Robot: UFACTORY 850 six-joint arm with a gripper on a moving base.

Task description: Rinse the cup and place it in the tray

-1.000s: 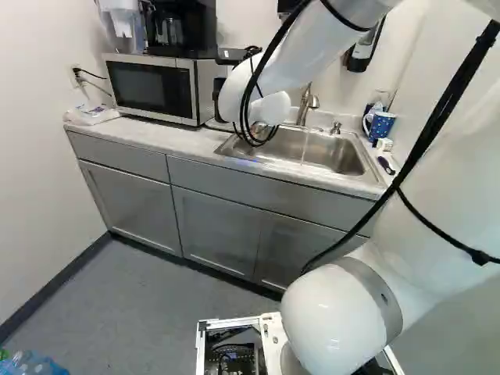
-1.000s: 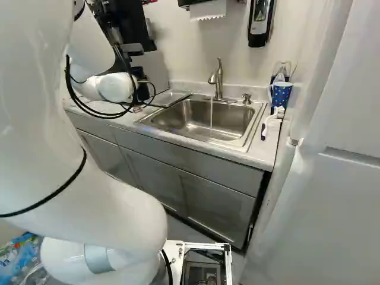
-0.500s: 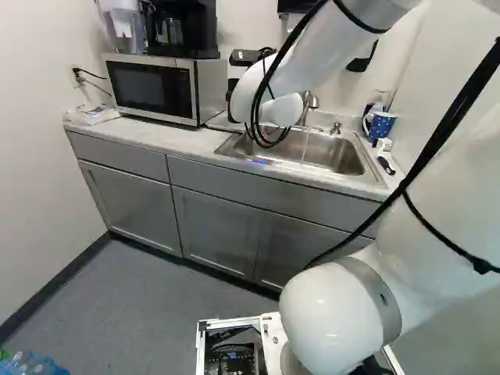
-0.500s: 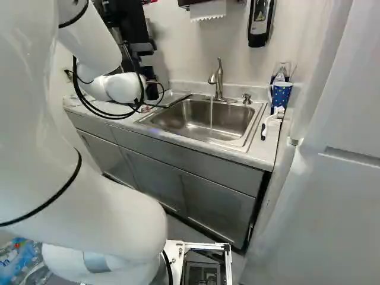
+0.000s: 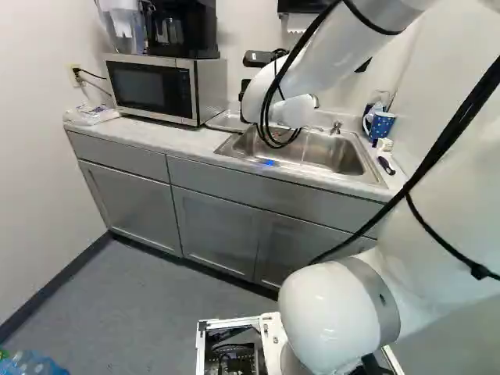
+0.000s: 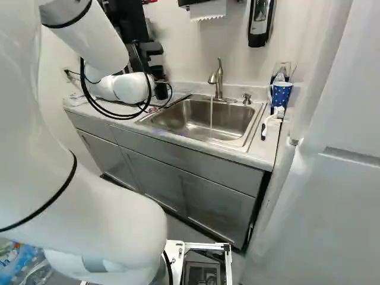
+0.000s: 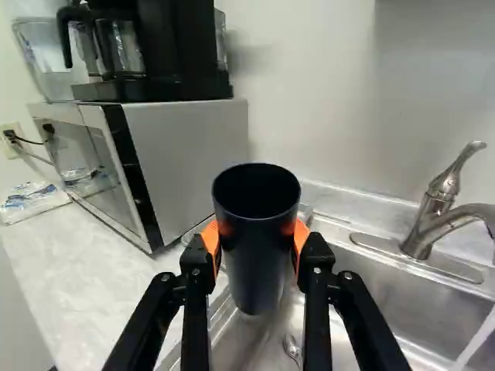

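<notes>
Left base view: the white jointed arm (image 5: pixel 293 74) has been carried to the right since the earlier pictures, past the silver-and-black microwave (image 5: pixel 152 87), while the scene as a whole is unshifted, so the base has not been driven. Beside the microwave, on the pale speckled table (image 5: pixel 187 143), what looks like a flat metal tray (image 5: pixel 226 120) is partly seen; the held cup is hidden by the arm.

Right base view: the same shift to the right is shown, with the arm's wrist now brought close to the near left corner of the stainless steel sink (image 6: pixel 228 117). A thin stream of water (image 6: pixel 211 116) is falling from the brushed metal faucet (image 6: pixel 219 80). The blue spotted mug (image 6: pixel 281 93) at the far right has been left where it was.

Wrist view: the tall, dark, round cup (image 7: pixel 257 263) is clamped upright between the orange pads of the black two-fingered hand (image 7: pixel 257 238), above the sink's left side. A metal spoon (image 7: pixel 291 349) is seen below. The stream has not been reached, so rinsing is judged to be still ahead; further travel right is called for, with the faucet's spout to be kept clear.
</notes>
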